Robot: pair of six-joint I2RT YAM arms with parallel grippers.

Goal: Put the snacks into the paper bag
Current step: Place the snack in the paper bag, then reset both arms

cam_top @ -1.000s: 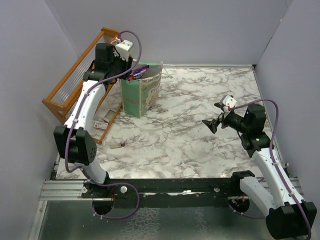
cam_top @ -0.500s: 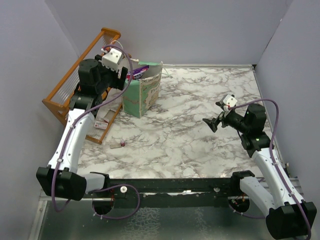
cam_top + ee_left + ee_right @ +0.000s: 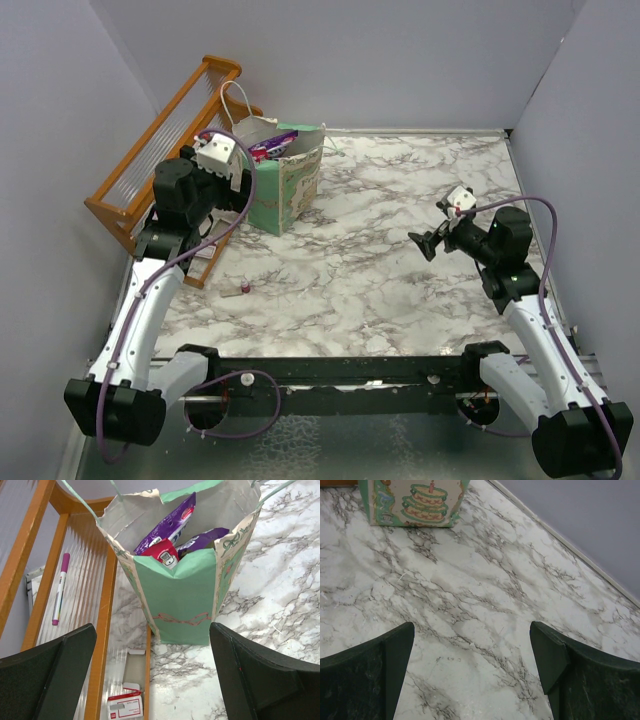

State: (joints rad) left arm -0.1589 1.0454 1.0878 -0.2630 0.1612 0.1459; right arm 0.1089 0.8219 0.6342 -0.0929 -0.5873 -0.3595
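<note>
The mint-green paper bag (image 3: 287, 188) stands upright at the back left of the marble table. Its mouth is open, and snacks stick out of it: two purple packets (image 3: 171, 522) (image 3: 202, 537) and a red one (image 3: 162, 553). From above a purple packet (image 3: 268, 148) and a bit of the red one show. My left gripper (image 3: 240, 183) (image 3: 152, 631) hovers just left of and in front of the bag, open, with nothing between its fingers. My right gripper (image 3: 422, 243) (image 3: 472, 630) hangs open and empty over bare marble at the right. The bag's cake-printed side (image 3: 415, 502) lies far ahead of it.
An orange slatted rack (image 3: 150, 150) leans against the left wall, right beside the bag. A purple marker (image 3: 60, 587) and a red-and-white box (image 3: 125, 707) lie in it. A small red-capped tube (image 3: 243, 289) lies on the table near the left arm.
My left arm has drawn back from above the bag's mouth toward the near left, and its gripper has opened. A purple packet stays in the bag. The right arm has barely moved.
</note>
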